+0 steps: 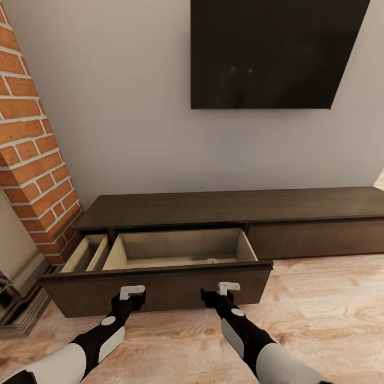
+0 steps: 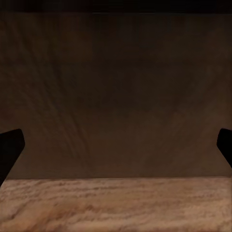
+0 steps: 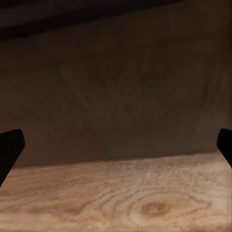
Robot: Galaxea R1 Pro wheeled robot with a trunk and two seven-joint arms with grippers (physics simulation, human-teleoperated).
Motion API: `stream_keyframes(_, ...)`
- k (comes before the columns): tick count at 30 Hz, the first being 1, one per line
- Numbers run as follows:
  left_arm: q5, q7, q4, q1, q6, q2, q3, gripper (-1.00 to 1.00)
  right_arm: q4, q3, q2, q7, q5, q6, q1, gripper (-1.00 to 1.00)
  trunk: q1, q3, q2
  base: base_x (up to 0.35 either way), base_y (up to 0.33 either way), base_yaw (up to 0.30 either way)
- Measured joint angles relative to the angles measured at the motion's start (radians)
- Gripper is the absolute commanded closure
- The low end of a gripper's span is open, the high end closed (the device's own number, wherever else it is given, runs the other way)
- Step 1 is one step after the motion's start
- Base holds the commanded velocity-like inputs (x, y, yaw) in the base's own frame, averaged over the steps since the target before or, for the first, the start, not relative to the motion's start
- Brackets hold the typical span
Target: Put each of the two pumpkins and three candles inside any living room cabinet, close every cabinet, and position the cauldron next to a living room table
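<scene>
The long dark-brown cabinet stands against the wall with its wide left drawer pulled out, showing a light tan interior. A small pale shape peeks over the drawer front; I cannot tell what it is. My left gripper and right gripper are both right at the dark drawer front, low above the floor. In the left wrist view the gripper is open, facing the dark front panel. The right gripper is open too, facing the same panel. Pumpkins, candles, cauldron and table are out of view.
A narrow side compartment is also open at the drawer's left. A brick column and a stone hearth base crowd the left side. A black TV hangs above. Light wooden floor spreads to the right.
</scene>
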Motion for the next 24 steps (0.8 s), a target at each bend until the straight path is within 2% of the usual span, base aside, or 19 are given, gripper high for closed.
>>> stream_keyframes(24, 0.003, -0.001, 0.0, 0.0, 0.0, 0.0, 0.002, -1.0, 0.01, 0.002, 0.001, 0.0, 0.001, 0.0, -0.009, -1.0, 0.0, 0.0, 0.0, 0.087, 0.009, 0.0)
